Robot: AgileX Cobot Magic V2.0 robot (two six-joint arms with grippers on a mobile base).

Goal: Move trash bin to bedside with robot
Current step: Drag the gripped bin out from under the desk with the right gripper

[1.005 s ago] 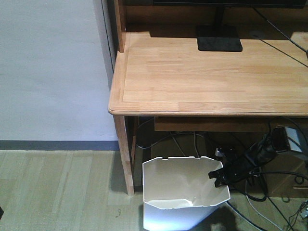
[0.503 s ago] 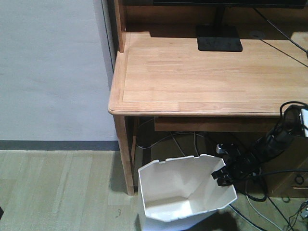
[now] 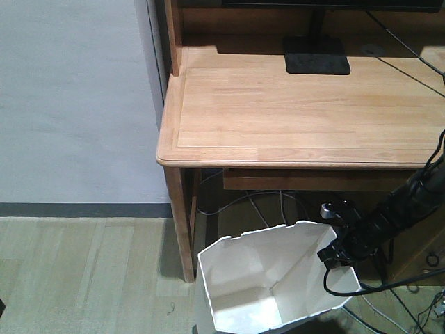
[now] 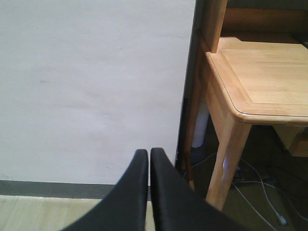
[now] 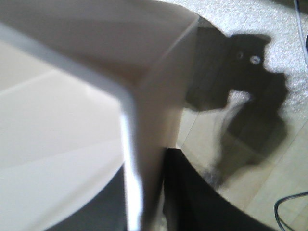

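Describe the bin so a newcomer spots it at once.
Start at the light wooden desk; look below its front edge, just right of the left leg. The trash bin is the white open container with an angular rim, its right edge pinched by the right tool. Around it are thin cables.

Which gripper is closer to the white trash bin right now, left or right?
Right. The right gripper grips the trash bin by its rim. The left gripper is shut, facing the wall beside the desk, with no bin in its view.
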